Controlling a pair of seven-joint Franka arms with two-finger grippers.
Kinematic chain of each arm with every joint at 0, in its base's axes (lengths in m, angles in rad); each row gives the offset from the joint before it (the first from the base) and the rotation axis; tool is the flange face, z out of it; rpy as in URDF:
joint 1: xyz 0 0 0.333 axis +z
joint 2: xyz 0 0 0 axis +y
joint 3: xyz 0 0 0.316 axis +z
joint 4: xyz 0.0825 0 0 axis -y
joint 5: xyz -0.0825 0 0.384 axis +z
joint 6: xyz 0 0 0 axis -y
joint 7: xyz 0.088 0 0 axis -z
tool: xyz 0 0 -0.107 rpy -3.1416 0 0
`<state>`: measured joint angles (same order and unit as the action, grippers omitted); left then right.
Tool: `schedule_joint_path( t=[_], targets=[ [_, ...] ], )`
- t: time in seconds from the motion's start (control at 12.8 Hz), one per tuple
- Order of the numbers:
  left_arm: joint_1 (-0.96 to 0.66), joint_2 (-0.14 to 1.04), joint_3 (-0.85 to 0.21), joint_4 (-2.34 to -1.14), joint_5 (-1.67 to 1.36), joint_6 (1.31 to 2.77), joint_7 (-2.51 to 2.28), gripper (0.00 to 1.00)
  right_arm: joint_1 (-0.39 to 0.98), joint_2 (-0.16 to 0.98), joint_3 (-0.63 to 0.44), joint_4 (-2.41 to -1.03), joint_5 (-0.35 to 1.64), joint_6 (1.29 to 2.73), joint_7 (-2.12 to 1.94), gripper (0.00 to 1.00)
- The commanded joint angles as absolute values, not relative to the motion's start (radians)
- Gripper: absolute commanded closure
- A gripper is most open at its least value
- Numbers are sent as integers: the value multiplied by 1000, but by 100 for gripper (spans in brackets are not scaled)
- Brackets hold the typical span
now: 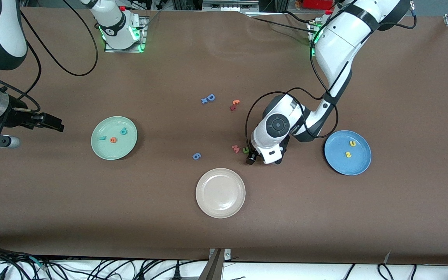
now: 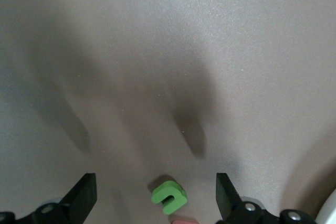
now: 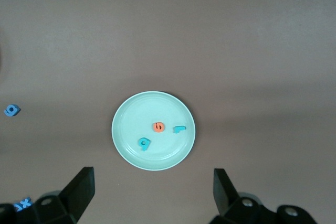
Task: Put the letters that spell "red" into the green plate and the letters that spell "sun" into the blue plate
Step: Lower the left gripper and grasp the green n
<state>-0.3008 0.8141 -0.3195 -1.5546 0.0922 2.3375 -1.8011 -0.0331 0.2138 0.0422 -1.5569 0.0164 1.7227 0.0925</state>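
Observation:
The green plate (image 1: 125, 149) holds the teal "r" (image 1: 102, 137), orange "e" (image 1: 112, 140) and teal "d" (image 1: 123, 131). The right wrist view shows the same plate (image 3: 131, 119) with "e" (image 3: 158, 127), "r" (image 3: 179, 128) and "d" (image 3: 143, 142). The yellow "u" (image 1: 352, 143) and "s" (image 1: 348, 154) lie in the blue plate (image 1: 336, 161). The green "n" (image 1: 245, 150) lies on the table. My left gripper (image 1: 256, 157) hangs low and open just beside it, and the "n" (image 2: 169, 196) shows between its fingers (image 2: 84, 198). My right gripper (image 1: 53, 123) (image 3: 152, 198) waits open and empty in the air beside the green plate.
A pink "w" (image 1: 235, 148) lies near the "n" on its right-arm side. A blue "g" (image 1: 196, 156) and a beige plate (image 1: 220, 193) lie nearer the camera. A blue "D" (image 1: 210, 97), a blue "x" (image 1: 204, 100) and an orange "c" (image 1: 236, 102) lie farther back.

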Motion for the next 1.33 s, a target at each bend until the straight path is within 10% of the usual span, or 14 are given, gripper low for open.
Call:
schedule_joint_path(
  t=[0.0,1.25],
  targets=[
    [-327,856,-310,-1485,78,2326,-1812,0,-44,201,54,-1574,8,1736,97,0],
    [-420,868,-232,-1473,75,2326,-1841,0,-44,202,54,-1574,8,1740,95,0]
  ],
)
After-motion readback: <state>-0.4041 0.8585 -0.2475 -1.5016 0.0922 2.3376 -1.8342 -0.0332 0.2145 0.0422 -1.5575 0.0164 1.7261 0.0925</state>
